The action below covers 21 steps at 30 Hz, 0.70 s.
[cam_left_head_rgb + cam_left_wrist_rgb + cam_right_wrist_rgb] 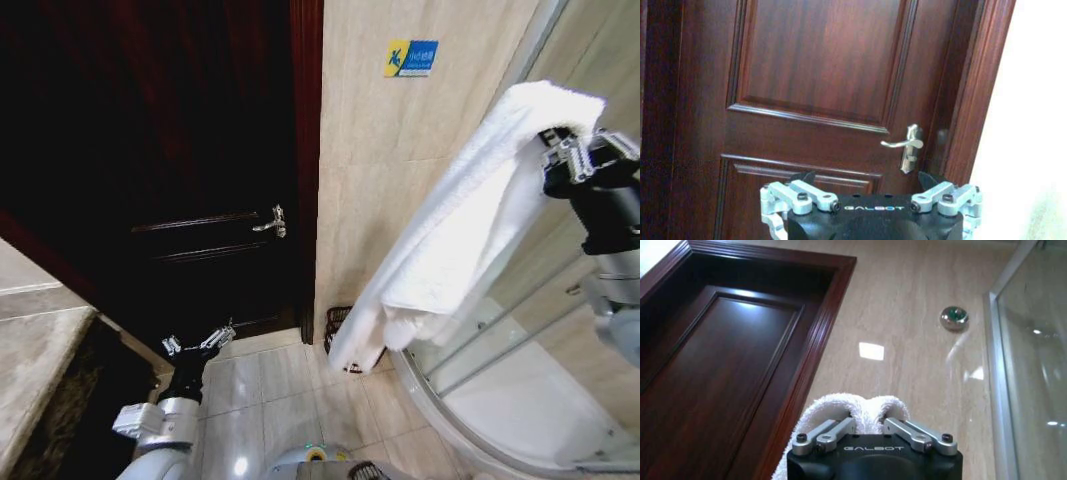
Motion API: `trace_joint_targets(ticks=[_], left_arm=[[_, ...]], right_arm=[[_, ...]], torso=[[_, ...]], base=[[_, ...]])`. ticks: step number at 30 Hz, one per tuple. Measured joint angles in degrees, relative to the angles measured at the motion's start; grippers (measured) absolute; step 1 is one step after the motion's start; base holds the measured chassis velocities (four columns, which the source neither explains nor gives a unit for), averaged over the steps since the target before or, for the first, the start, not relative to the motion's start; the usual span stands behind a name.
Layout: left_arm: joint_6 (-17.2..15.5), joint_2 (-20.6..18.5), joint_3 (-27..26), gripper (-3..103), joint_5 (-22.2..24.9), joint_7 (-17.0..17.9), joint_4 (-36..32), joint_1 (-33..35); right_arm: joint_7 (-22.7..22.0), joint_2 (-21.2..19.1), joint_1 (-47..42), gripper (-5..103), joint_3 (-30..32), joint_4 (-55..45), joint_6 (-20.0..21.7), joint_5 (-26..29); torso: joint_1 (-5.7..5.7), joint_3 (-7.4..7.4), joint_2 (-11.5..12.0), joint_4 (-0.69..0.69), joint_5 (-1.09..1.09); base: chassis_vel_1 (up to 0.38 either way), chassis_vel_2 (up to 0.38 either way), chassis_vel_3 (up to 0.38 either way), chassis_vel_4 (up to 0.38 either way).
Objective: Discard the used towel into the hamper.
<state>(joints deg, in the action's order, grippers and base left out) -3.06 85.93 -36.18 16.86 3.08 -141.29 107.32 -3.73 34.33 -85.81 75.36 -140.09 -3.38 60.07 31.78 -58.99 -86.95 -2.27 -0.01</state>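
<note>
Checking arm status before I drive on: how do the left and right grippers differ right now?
The right gripper is raised high beside the shower glass, while the left gripper sits low, facing the dark wooden door. The right gripper is shut on the white towel, which hangs down in front of the hamper on the floor; the left gripper is open and holds nothing. Both are the same black and silver build.

Right arm: raised high at the right, wrist level.
Right tool point(556, 150): fingers point(830, 430) clamped on a fold of the towel point(470, 220).
Left arm: low, parked.
Left tool point(199, 343): fingers spread, holding nothing.
</note>
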Motion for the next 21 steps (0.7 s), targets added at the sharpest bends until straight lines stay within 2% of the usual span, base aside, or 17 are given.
trace_joint_targets(ticks=[9,21], left_arm=[[0.0,0.0,0.0,100,0.0,0.0,0.0,0.0],[0.0,0.0,0.0,100,0.0,0.0,0.0,0.0]], right_arm=[[-0.02,0.03,-0.01,5,0.0,0.05,0.04,0.0],[-0.03,0.07,-0.02,5,-0.02,0.07,0.07,0.01]], torso=[[0.07,-0.02,0.07,-0.04,0.01],[0.06,0.0,0.09,-0.03,0.01]], base=[[0.012,-0.017,-0.025,0.01],[0.0,0.0,0.0,0.0]])
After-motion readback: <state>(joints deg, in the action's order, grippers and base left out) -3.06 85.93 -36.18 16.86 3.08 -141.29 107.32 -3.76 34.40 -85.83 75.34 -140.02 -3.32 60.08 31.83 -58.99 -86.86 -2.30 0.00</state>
